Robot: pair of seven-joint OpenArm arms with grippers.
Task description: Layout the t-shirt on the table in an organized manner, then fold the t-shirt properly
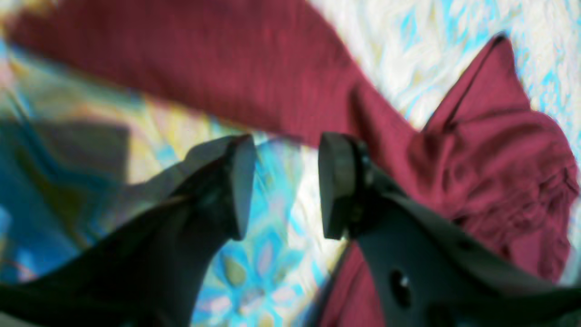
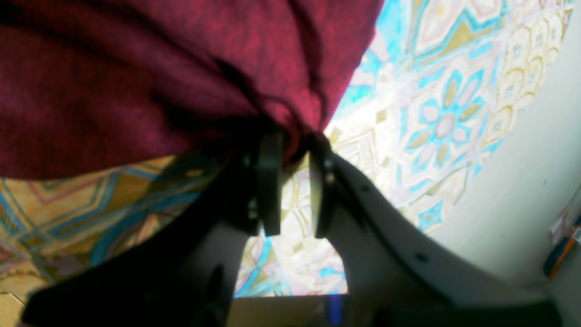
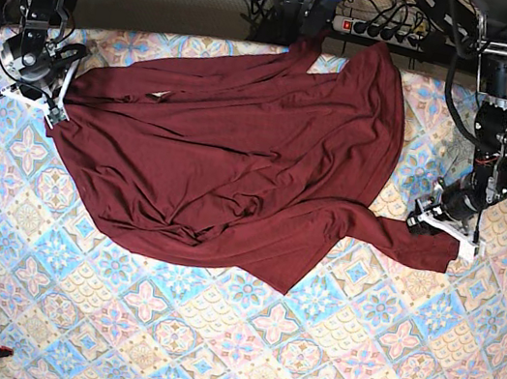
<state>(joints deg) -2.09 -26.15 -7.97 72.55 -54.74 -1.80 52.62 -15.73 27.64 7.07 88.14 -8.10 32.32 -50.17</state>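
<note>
Left pincer (image 1: 283, 186) parted (empty); right pincer (image 2: 290, 181) pinches t-shirt (image 3: 238, 167).

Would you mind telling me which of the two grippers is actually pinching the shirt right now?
The right gripper: shirt fabric is bunched between its pads. The left gripper stands open beside a sleeve, gripping nothing.

Table (image 3: 204, 358) covered with pastel diamond floral tiles, t-shirt (image 3: 239, 162) spread rumpled across its far half, one sleeve stretched out sideways, near half left bare.
</note>
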